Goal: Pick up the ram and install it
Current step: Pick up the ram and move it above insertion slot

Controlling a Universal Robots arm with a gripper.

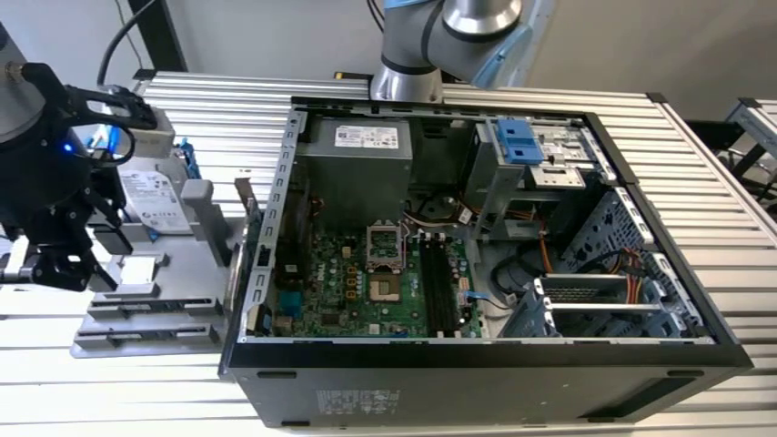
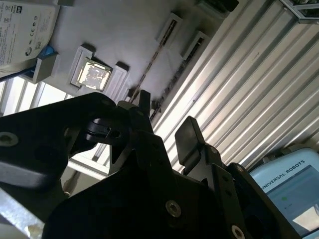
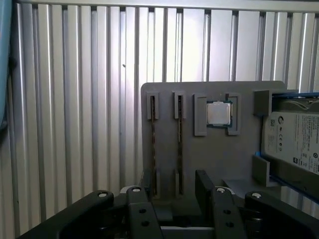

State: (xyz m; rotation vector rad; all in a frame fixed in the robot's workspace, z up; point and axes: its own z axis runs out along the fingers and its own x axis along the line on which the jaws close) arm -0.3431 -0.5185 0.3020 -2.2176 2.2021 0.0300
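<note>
Diffuse light, apparently from overhead, evenly illuminates the exterior view; the computer case interior is dim. In the second wrist view the ribbed table glares strongly and the gripper is a dark silhouette. The first wrist view shows soft reflections.

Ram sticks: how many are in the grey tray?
2. Both ram sticks stand on edge, side by side in the grey tray: one nearer its edge, the other nearer the processor.

Shiny metal table (matt plastic holder)
</note>
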